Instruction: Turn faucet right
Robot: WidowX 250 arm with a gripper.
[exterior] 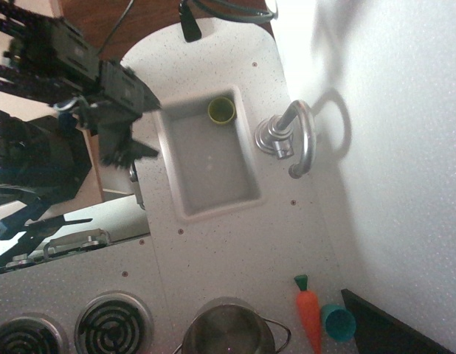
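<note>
your gripper [128,140] hangs left of the sink [185,206], well apart from the faucet [291,140]; too blurred to tell its opening.

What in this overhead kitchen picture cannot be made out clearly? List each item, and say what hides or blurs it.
1. Gripper: motion blur hides whether it is open or shut.
2. Pot: cut off by the bottom edge.
3. Left burner: cut off by the bottom edge.
4. Faucet: the spout's opening cannot be seen from above.
5. Teal cup: too small to see inside.
</note>
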